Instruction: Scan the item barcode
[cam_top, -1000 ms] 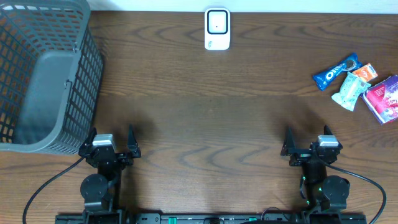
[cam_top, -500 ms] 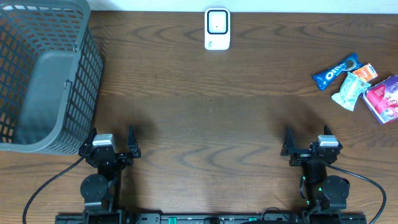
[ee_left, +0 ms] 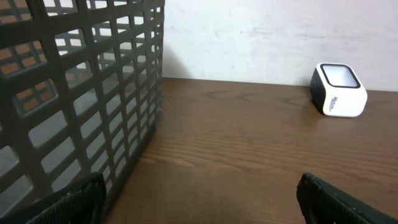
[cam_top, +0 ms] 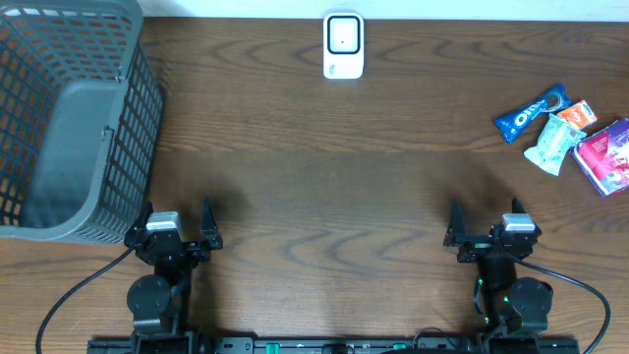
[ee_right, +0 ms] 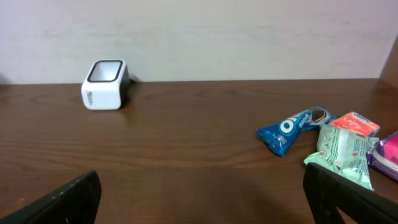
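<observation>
"Where are the things to be scanned?"

"At the right side of the table [cam_top: 324, 177], in a small cluster. There is a blue Oreo pack [cam_top: 531, 112] with an orange packet [cam_top: 579, 114] just beside it. A pale green packet [cam_top: 553, 144] lies against both, I think, though from here the edges run together. A purple-pink pack [cam_top: 609, 157] sits right at the table's end."

"And the scanner?"

"The white scanner [cam_top: 343, 45] stands at the far edge, about the middle, with its dark window facing up. It is well apart from the snacks."

"What are the arms doing?"

"Both sit at the near edge. The left claw [cam_top: 177, 206] is released, its fingers spread wide and grasping nothing. The grey mesh basket [cam_top: 138, 128] is near it, on the left. The right claw [cam_top: 484, 206] is released as well, wide and holding nothing, well apart from the cluster."

"Is any barcode showing?"

"I cannot tell. The Oreo name reads plainly, but the rest of the print is too small."
</observation>
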